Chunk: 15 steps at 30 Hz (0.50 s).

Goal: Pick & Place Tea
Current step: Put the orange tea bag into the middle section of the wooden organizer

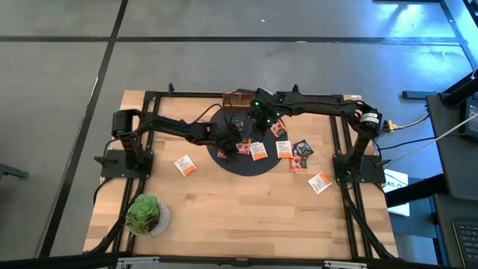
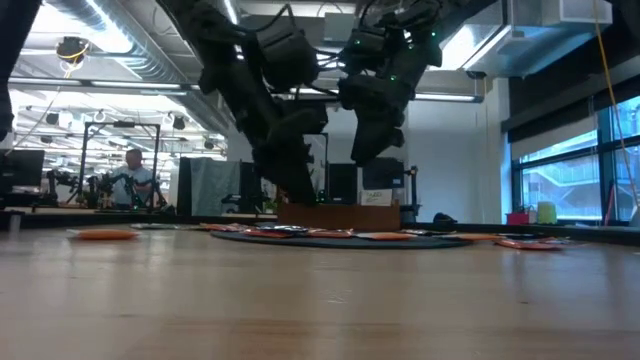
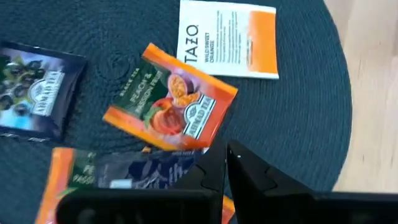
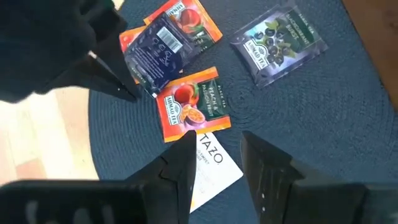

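Several tea packets lie on the black round mat: an orange peach packet, a white and orange Tazo packet and a dark purple packet. My left gripper is low over the mat's middle, shut and empty just above a dark blue tea packet that overlaps two orange packets. My right gripper hovers above the mat's back part, open and holding nothing, with the Tazo packet below its fingers.
More packets lie on the wood: one left of the mat, several to its right, one nearer the front right. A brown box stands behind the mat. A green plant sits front left. A person is far off in the room.
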{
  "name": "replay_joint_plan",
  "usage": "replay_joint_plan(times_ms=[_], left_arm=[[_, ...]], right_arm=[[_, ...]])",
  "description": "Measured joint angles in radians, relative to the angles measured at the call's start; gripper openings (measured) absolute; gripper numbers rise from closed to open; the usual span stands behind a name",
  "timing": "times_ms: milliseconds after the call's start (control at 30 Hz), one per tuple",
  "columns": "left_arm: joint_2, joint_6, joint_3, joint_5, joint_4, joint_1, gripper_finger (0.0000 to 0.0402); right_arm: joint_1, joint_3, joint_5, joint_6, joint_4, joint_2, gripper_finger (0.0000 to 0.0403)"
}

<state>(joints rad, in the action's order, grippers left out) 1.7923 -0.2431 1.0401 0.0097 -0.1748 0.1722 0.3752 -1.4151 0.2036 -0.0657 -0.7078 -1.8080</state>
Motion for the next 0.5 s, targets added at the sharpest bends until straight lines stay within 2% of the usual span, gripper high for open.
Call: replay_joint_plan(times_ms=[167, 267, 400, 500], left_arm=[[0.012, -0.010, 0.000, 0.009, 0.062, -0.001, 0.0015], [0.012, -0.009, 0.000, 0.010, 0.133, 0.000, 0.0015], [0.011, -0.009, 0.000, 0.010, 0.232, 0.000, 0.0015], [0.011, -0.009, 0.000, 0.010, 0.291, 0.000, 0.0015]], right_arm=[[0.016, 0.000, -0.009, -0.020, -0.154, 0.000, 0.0129], [0.057, 0.002, 0.039, 0.029, -0.285, 0.000, 0.0129], [0.102, 0.067, 0.069, 0.078, -0.320, 0.000, 0.0129], [0.134, 0.122, -0.009, 0.028, -0.325, 0.002, 0.0129]])
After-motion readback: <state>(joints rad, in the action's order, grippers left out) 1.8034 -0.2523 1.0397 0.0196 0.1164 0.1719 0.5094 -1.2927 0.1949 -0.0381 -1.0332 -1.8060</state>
